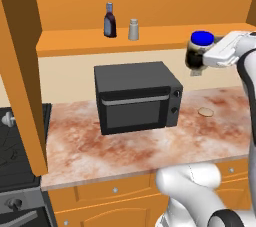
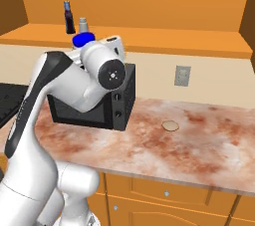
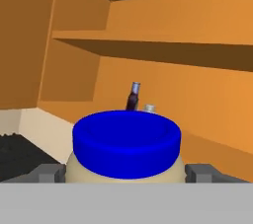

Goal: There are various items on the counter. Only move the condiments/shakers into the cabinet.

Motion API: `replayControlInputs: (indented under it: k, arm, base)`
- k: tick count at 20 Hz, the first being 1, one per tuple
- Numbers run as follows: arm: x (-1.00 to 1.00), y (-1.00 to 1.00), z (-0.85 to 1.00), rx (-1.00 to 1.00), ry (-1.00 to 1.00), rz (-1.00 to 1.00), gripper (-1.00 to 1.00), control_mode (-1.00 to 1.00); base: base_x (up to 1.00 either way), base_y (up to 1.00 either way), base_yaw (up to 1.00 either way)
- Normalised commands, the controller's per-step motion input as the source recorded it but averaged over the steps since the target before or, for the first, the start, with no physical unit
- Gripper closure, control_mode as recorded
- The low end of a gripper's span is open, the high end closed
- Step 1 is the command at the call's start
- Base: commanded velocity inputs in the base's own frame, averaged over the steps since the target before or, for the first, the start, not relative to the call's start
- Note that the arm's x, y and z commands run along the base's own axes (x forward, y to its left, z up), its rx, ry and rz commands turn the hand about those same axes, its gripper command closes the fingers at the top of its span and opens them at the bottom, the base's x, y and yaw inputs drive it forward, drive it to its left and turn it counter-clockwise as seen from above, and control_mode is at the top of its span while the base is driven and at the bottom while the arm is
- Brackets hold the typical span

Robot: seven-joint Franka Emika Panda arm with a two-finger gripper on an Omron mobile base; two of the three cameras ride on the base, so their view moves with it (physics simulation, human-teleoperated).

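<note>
Fingers (image 3: 126, 171) grasp the blue-lidded jar (image 1: 200, 50) on both sides, carrying it upright just off the cabinet shelf (image 1: 150, 43), right of the dark bottle (image 1: 110, 20) and grey shaker (image 1: 133, 29) already there, likely to join them.

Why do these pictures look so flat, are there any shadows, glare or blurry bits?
Left base view: even rendered light, no visible shadow under the microwave, no glare on the counter. Right base view: same flat light, edges slightly soft. Hand view: the blue-lidded jar looms large between the gripper fingertips; shelf undersides go dark; the distant bottle looks fuzzy.
</note>
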Motion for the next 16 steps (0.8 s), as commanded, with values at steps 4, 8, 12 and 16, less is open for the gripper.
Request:
replayControlInputs:
  k: [4,8,12,16]
  arm:
    - [0.56,-0.22,0.38,-0.01,0.0,-0.04,1.0,-1.0]
    - [0.52,-0.06,0.31,-0.02,0.01,-0.04,1.0,-1.0]
    - [0.42,0.0,0.28,-0.02,0.02,-0.03,1.0,-1.0]
    - [0.51,0.0,0.04,0.0,0.06,0.0,1.0,-1.0]
  base:
    - [0.0,0.0,0.0]
    - [0.0,0.0,0.0]
    - [0.0,0.0,0.0]
    - [0.0,0.0,0.0]
